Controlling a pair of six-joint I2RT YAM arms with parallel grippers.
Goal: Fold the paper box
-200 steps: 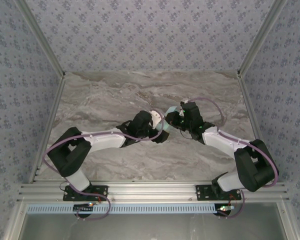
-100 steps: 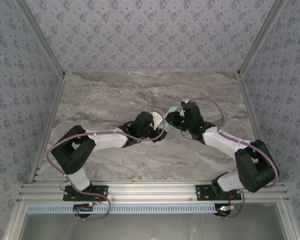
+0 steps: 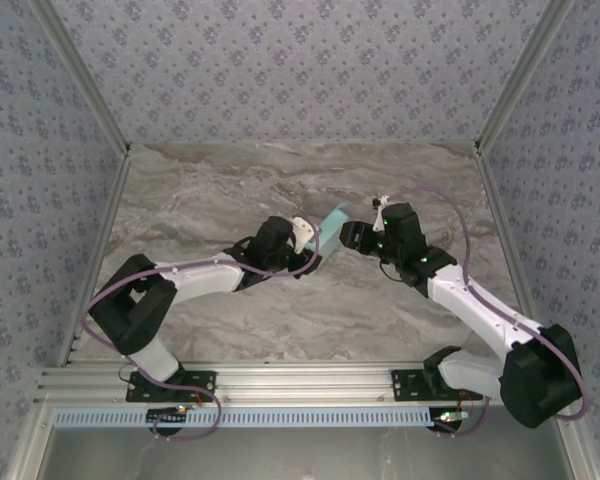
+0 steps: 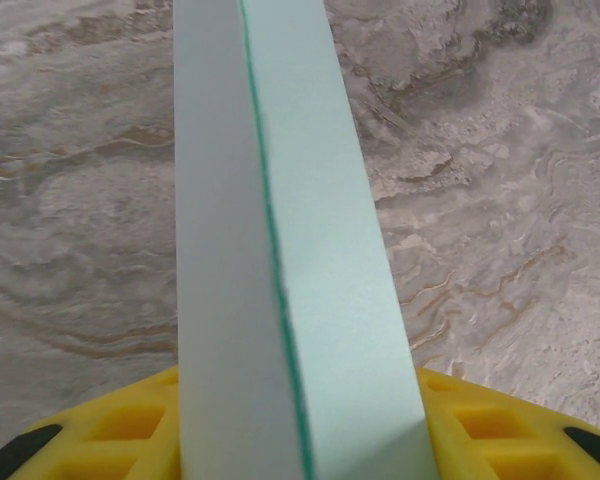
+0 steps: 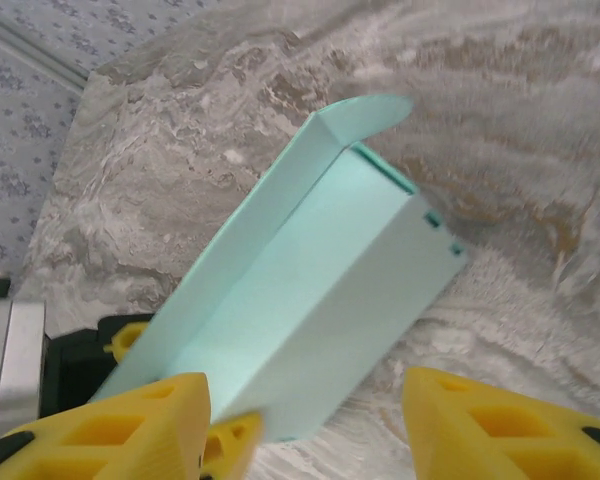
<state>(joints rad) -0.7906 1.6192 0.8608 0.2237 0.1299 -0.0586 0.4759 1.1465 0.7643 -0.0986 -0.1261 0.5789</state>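
The left gripper (image 4: 298, 425) is clamped on one end of the pale cyan thin-card paper box (image 5: 320, 270), which it holds above the middle of the marble table (image 3: 200, 190). The right gripper (image 5: 305, 415) stands with its jaws apart and empty just to the right of the box. It should probably press the open end flap (image 5: 365, 112) along its crease without crushing the walls.

The paper box (image 5: 320, 290) is pale mint-cyan, with a darker green line along one edge. The counter (image 3: 210, 190) is marbled grey and brown, the walls (image 3: 280, 70) blue-grey with a small floral print. The left claw (image 4: 300, 440) and right claw (image 5: 305, 400) have yellow fingers.
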